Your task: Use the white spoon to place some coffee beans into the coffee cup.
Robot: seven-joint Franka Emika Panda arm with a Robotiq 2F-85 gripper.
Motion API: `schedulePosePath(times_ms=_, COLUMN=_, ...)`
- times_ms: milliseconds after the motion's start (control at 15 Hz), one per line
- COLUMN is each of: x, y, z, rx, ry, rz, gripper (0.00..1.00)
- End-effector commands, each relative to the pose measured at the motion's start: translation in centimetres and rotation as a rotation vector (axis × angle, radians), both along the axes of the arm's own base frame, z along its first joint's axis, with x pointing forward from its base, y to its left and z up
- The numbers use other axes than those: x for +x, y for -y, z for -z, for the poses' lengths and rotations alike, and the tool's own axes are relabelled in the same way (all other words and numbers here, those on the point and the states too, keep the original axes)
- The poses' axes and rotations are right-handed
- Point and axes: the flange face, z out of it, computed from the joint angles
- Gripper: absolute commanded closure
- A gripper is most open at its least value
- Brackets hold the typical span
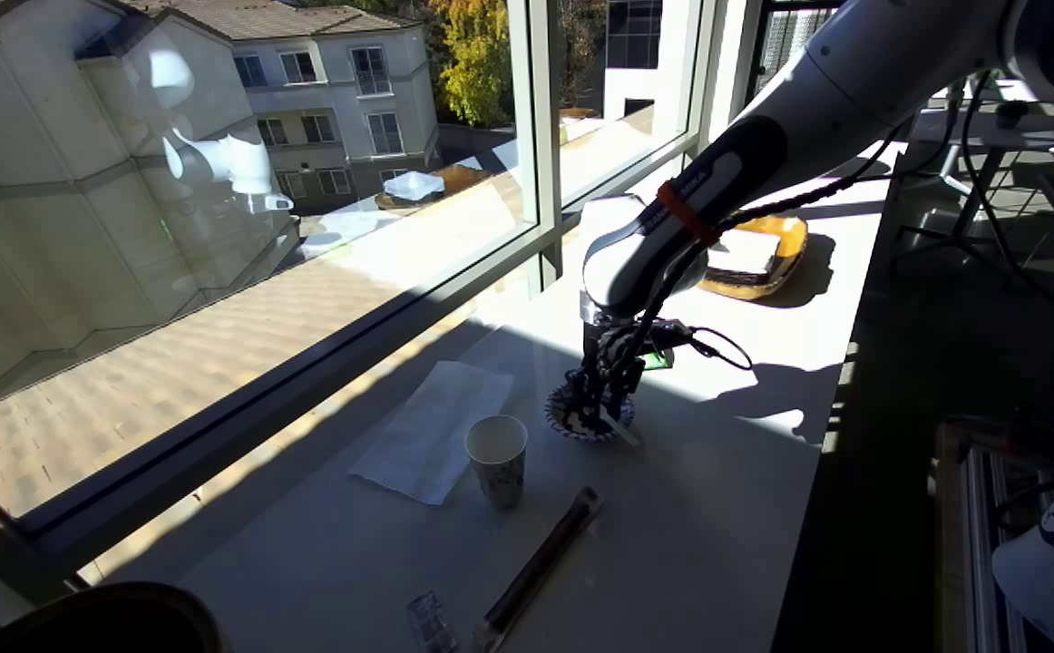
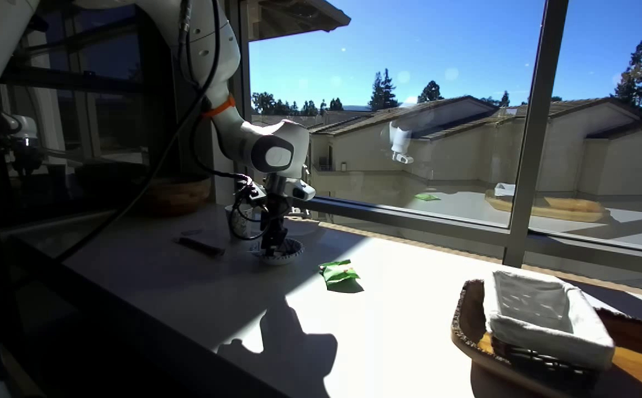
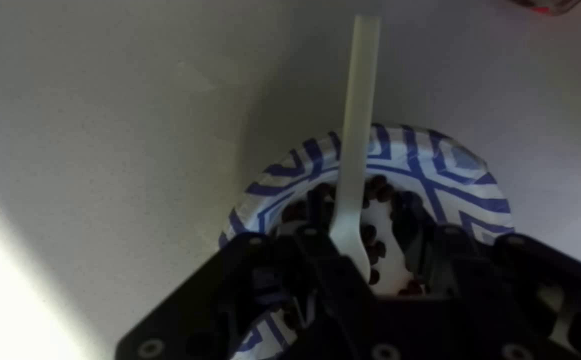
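The white spoon (image 3: 359,110) lies in a patterned paper bowl (image 3: 475,200), its handle sticking out over the rim. The handle also shows in an exterior view (image 1: 623,433). Dark coffee beans (image 3: 381,190) lie in the bowl around the spoon. My gripper (image 3: 363,215) points down into the bowl with its fingers apart. The spoon is between the fingers, nearer the left one in the wrist view, with a gap to the right one. Its bowl end is partly hidden by the gripper. The coffee cup (image 1: 498,462) stands upright near the bowl, also in an exterior view (image 2: 238,225).
A long dark rod (image 1: 541,562) and a clear packet (image 1: 432,621) lie on the table. A white paper napkin (image 1: 436,426) lies by the cup. A green packet (image 2: 338,272) lies near the bowl. A wooden tray (image 2: 464,331) holds a cloth-lined basket (image 2: 553,331). A window frame borders the table.
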Motion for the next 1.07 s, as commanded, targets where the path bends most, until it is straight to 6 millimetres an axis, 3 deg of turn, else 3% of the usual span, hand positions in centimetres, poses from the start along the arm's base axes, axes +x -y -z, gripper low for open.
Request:
schedulePosePath(times_ms=0, x=0.4, y=-0.8, z=0.9, rx=-0.009, ry=-0.009, rz=0.002, gripper=0.61)
schedulePosePath(times_ms=133, x=0.4, y=-0.8, z=1.2, rx=-0.011, ry=-0.012, rz=0.000, gripper=0.65)
schedulePosePath(times_ms=200, x=0.4, y=-0.8, z=1.3, rx=-0.013, ry=-0.011, rz=-0.001, gripper=0.86)
schedulePosePath(times_ms=400, x=0.3, y=-0.8, z=1.4, rx=-0.013, ry=-0.010, rz=-0.003, gripper=1.00)
schedulePosePath(times_ms=1000, x=-0.5, y=-0.6, z=-1.7, rx=0.185, ry=0.031, rz=0.019, gripper=0.96)
